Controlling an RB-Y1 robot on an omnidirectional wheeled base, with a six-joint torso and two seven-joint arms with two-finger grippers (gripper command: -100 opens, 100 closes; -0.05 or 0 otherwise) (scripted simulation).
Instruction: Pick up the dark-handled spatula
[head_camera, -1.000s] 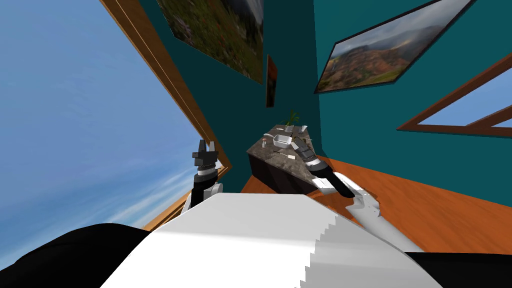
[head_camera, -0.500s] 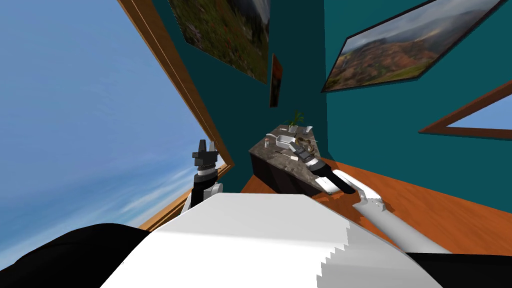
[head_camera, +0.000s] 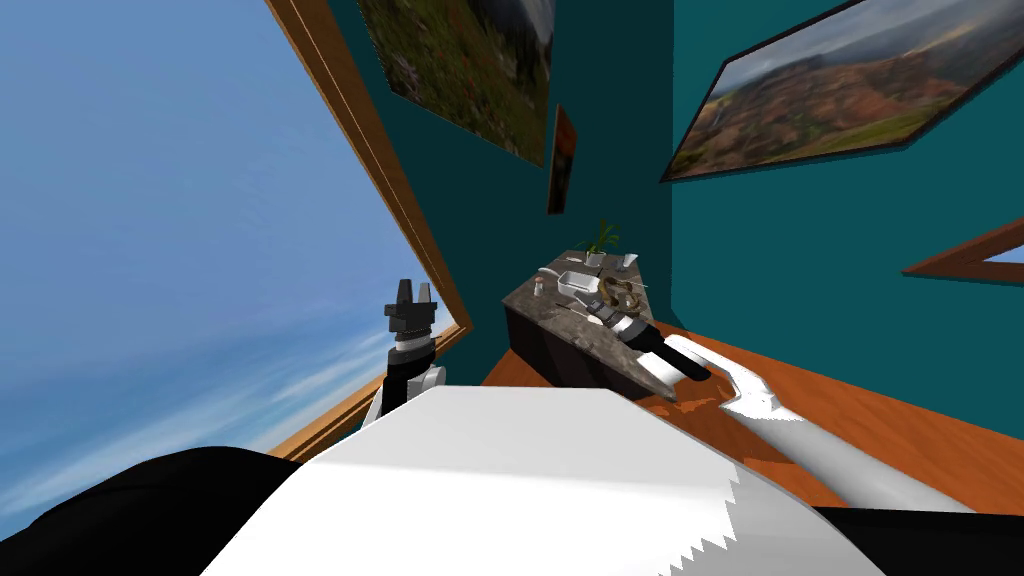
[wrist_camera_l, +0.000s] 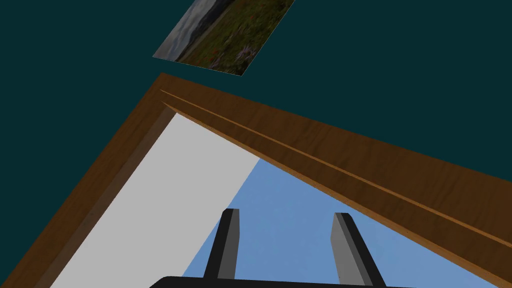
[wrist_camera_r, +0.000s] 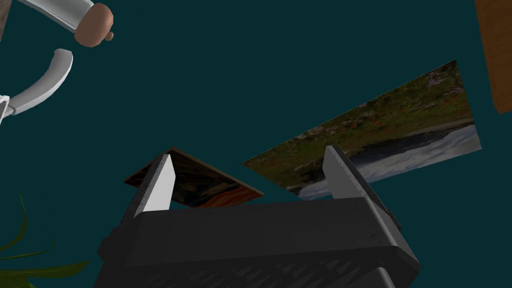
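Your jaws stood spread wide and empty, the left gripper up by the window, the right gripper over the far table, where the spatula likely lay among things too tiny to tell apart, so grabbing it was all left to do.

No readable text, labels, brands, numbers or signs anywhere: not on walls, paintings, or bench items.
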